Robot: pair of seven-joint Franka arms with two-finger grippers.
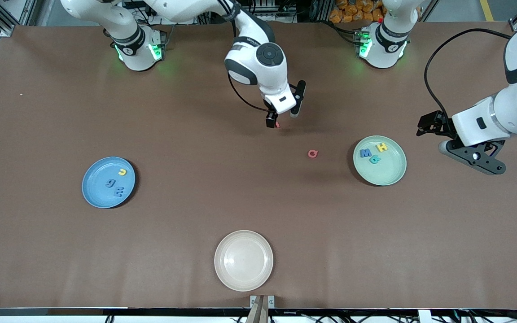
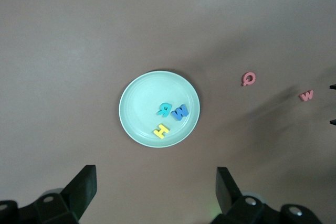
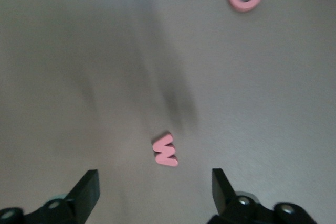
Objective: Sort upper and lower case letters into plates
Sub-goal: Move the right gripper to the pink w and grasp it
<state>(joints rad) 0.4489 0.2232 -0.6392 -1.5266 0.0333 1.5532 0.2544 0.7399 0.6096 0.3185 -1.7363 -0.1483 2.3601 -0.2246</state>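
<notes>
A pink letter w lies on the brown table just ahead of my right gripper, which is open with nothing between its fingers. In the front view this gripper hangs low over the w. A pink Q lies between it and the mint plate, which holds a blue, a yellow and a teal letter. The blue plate toward the right arm's end holds one yellow and two blue letters. My left gripper is moving, open and empty, high above the table beside the mint plate.
An empty cream-white plate sits near the table's front edge, nearer the front camera than both other plates. The left wrist view also shows the Q and the w on bare brown table.
</notes>
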